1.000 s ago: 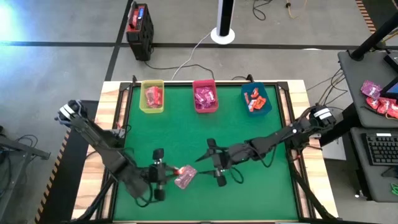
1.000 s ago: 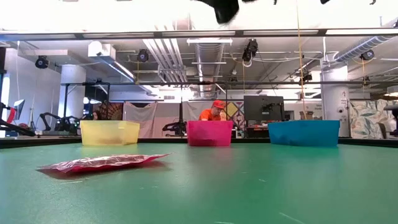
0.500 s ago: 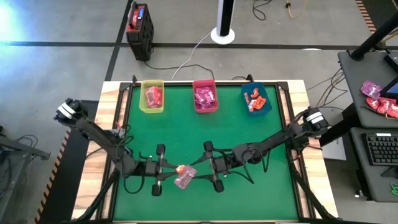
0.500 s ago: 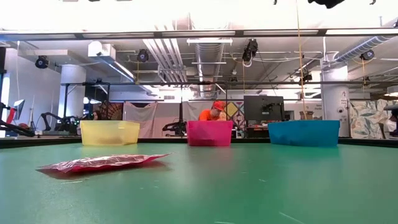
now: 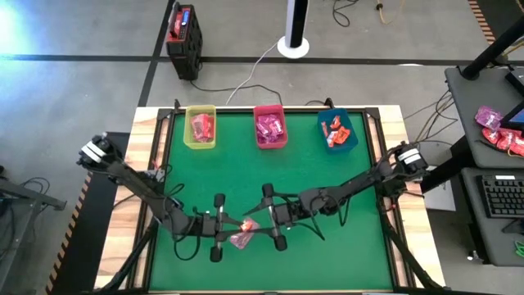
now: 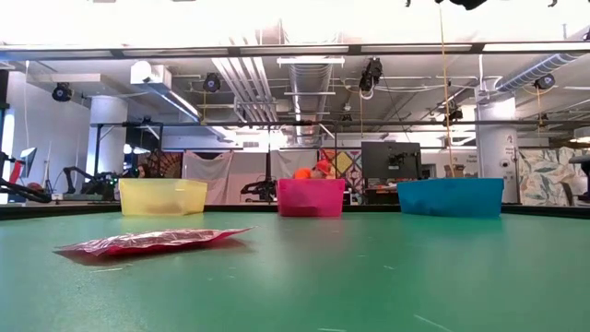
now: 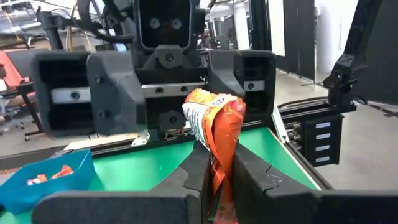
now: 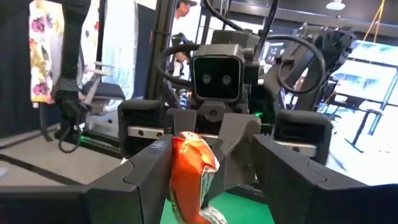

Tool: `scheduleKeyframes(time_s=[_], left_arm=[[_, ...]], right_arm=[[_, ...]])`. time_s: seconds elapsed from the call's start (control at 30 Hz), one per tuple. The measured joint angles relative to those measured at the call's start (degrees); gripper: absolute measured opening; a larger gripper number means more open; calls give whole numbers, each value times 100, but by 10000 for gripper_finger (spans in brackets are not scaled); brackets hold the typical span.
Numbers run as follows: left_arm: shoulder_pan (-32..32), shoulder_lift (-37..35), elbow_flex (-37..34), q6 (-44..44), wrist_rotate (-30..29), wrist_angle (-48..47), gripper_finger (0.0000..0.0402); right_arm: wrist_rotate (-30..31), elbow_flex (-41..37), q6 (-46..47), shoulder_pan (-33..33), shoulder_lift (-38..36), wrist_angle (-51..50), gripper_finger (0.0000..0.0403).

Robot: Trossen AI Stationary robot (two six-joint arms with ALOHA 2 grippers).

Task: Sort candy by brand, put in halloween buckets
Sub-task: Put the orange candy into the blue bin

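My left gripper hovers over the near middle of the green table, shut on a small orange-red candy. My right gripper faces it from the right and is open. Its fingers stand on either side of that candy; whether they touch it I cannot tell. A paler pink candy packet lies flat on the table just below them. Along the far edge stand the halloween buckets, each with candy inside: yellow-green, pink-red and blue-teal. My left gripper pinches the orange-red candy's lower end between its two fingers. The fingers lie level and come from the table's left. The packet sticks out past the fingertips, its crumpled end upward, lifted clear of the table.
A black-and-red box stands on the floor beyond the table's far left corner. More candy lies on a side desk at the right. Free green surface spreads between the grippers and the buckets. A person in orange shows far behind the pink bucket.
My left gripper has tipped to level and shifted a little toward the table's right with the orange-red candy. My right gripper has moved toward the left, so the two now meet and the candy stands between its open fingers. The pink packet has stayed put.
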Motion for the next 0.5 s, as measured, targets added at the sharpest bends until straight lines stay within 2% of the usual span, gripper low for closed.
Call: scheduleKeyframes(time_s=[0.3, 0.5], left_arm=[[164, 154, 225, 110, -7, -55, 29], [161, 146, 225, 96, -5, -66, 29]], right_arm=[[-264, 0, 122, 2, 20, -142, 209], [-278, 0, 125, 0, 20, -140, 181]])
